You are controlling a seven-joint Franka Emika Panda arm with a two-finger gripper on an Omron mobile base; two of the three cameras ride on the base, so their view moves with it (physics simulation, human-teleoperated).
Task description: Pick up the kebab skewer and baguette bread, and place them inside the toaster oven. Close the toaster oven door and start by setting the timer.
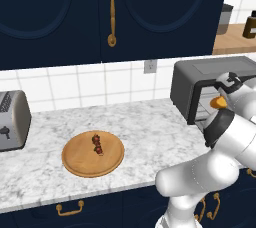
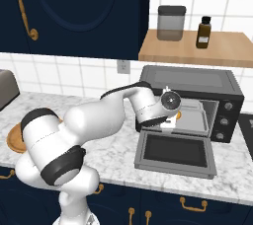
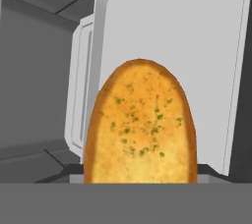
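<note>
While the white arm reaches toward the right end of the marble desk (image 1: 145,137), we see its end effector (image 2: 170,119) held at the mouth of the toaster oven (image 2: 192,83), just above the inner edge of the toaster oven door (image 2: 175,154); that door lies dropped flat toward us, its dark window facing up. From the hand view, the baguette bread (image 3: 141,125) stands right before the camera, golden and flecked with green, with the pale tray (image 3: 197,46) of the oven behind it; the finger tips show on both sides of the loaf, so we judge the end effector to be clasped about the bread, jaws set fairly wide around it; in the left base view an orange tip of the loaf (image 1: 218,103) peeps out beside the wrist, in front of the oven opening.

Well apart from this, toward the left of the desk, the round wooden plate (image 1: 80,159) carries the kebab skewer (image 1: 97,144), which lies near the plate's middle with its dark red chunks in a short row; further left, a silver slot toaster (image 1: 12,120) stands at the edge of the frame.

Above the oven, a wooden shelf (image 2: 217,51) bears a grey canister (image 2: 171,22) and a dark bottle (image 2: 203,32), standing near each other; dark blue cabinets (image 1: 65,12) with brass handles hang over the tiled wall.
</note>
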